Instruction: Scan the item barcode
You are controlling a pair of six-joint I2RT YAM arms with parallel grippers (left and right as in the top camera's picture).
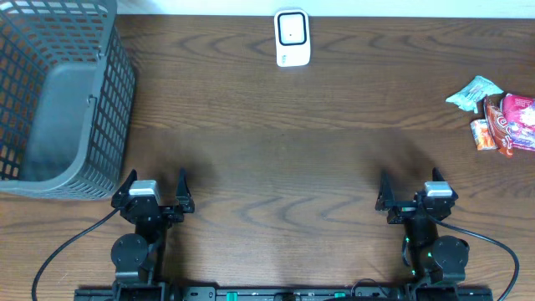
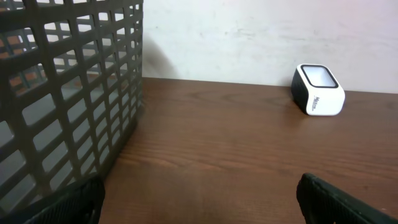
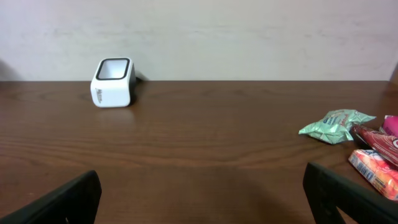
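The white barcode scanner (image 1: 292,38) stands at the far middle of the table, its window facing up; it also shows in the left wrist view (image 2: 318,90) and the right wrist view (image 3: 113,82). The items are small snack packets at the right edge: a pale green packet (image 1: 474,92) (image 3: 336,126), a red packet (image 1: 512,117) (image 3: 376,138) and an orange packet (image 1: 482,134) (image 3: 376,171). My left gripper (image 1: 156,180) (image 2: 199,205) rests open at the near left, holding nothing. My right gripper (image 1: 410,177) (image 3: 202,202) rests open at the near right, well short of the packets.
A grey plastic lattice basket (image 1: 109,109) (image 2: 74,93) fills the far left corner, just beyond and left of my left gripper. A pale wall rises behind the brown wooden table (image 1: 284,150).
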